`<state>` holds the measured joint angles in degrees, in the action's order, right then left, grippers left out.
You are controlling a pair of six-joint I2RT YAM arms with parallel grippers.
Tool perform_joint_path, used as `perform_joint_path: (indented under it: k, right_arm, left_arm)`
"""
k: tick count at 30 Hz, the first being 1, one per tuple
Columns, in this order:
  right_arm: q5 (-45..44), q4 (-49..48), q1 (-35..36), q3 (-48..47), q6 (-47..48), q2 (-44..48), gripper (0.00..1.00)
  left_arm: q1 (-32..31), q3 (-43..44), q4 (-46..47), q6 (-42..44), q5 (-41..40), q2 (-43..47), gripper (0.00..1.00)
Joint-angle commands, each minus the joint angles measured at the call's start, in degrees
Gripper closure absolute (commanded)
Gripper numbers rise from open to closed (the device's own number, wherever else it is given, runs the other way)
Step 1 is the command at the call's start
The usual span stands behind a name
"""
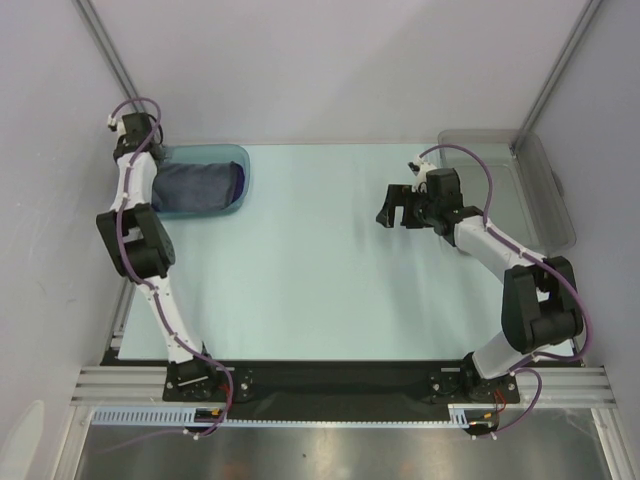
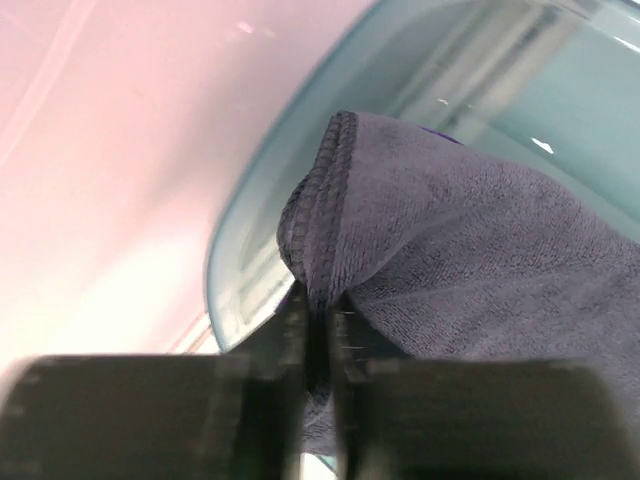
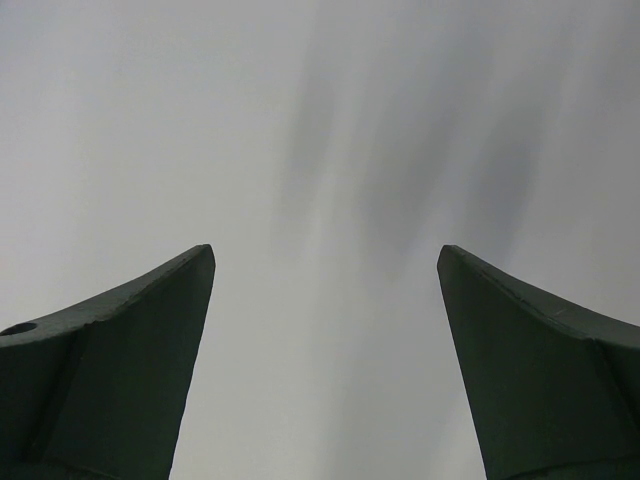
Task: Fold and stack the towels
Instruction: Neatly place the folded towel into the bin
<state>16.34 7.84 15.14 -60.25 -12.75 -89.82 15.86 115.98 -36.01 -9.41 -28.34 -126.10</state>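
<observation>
A grey-blue towel (image 1: 195,187) lies in the teal tray (image 1: 243,158) at the table's far left. A darker purple edge (image 1: 238,184) shows at its right end. My left gripper (image 1: 152,162) reaches down into the tray's left end. In the left wrist view it (image 2: 318,320) is shut on a pinched fold of the towel (image 2: 470,240), by its stitched hem, with the tray's rim (image 2: 290,130) behind. My right gripper (image 1: 390,212) hovers over the right middle of the table, open. The right wrist view shows only bare surface between the wide-apart fingers (image 3: 325,260).
A clear grey bin (image 1: 556,190) stands at the far right edge, behind the right arm. Pale walls and metal posts enclose the table at the back and sides. Both arm bases sit on the black rail at the near edge.
</observation>
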Motion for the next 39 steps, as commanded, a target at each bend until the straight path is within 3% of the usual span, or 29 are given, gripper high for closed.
perform_joint_path:
  k: [1, 2, 8, 19, 26, 31, 34, 35, 36, 37, 39]
  right_arm:
    - [-0.69, -2.03, -0.28, -1.71, 0.98, -0.79, 0.00]
    - [-0.61, -2.12, -0.28, -1.71, 0.89, -0.97, 0.00]
    - [-0.25, -2.12, 0.07, -1.80, 0.80, -1.24, 0.00]
    - [-1.13, 0.24, 0.95, -2.76, -0.60, 0.26, 0.00]
    - [-4.20, 6.22, 3.23, -4.44, -3.33, 5.61, 0.00]
    - [-9.64, 10.87, 3.41, -4.79, -7.01, 10.89, 0.00]
    - [-12.64, 14.83, 3.15, -5.93, -8.16, 15.80, 0.00]
    - [-12.82, 17.19, 3.15, -6.37, -8.95, 18.51, 0.00]
    - [-12.47, 18.26, 3.06, -6.81, -8.87, 19.59, 0.00]
    - [-12.21, 19.22, 3.14, -7.33, -8.95, 20.99, 0.00]
    - [-11.07, 19.85, 3.06, -6.55, -9.57, 24.84, 0.00]
  left_arm:
    - [1.90, 3.46, 1.91, 0.44, -1.19, -0.98, 0.80]
    - [1.90, 3.81, 1.30, 0.79, -1.11, -1.42, 0.61]
    - [1.11, -0.84, 4.97, 2.73, 2.58, 3.04, 0.46]
    - [-5.13, -6.99, 3.32, 3.17, 9.96, 10.86, 0.44]
    - [-11.98, -18.84, 3.93, -3.51, 24.89, 18.95, 0.43]
    - [-21.55, -27.72, 7.78, -6.32, 35.95, 25.80, 0.44]
    - [-28.23, -35.99, 12.80, -5.63, 37.21, 35.02, 0.43]
    - [-29.64, -39.48, 13.68, -5.79, 37.56, 37.31, 0.38]
    - [-32.09, -41.17, 15.69, -5.53, 38.70, 42.21, 0.27]
    - [-32.99, -42.58, 16.32, -5.10, 40.45, 44.34, 0.00]
    - [-34.83, -45.74, 16.84, -5.71, 44.84, 48.65, 0.00]
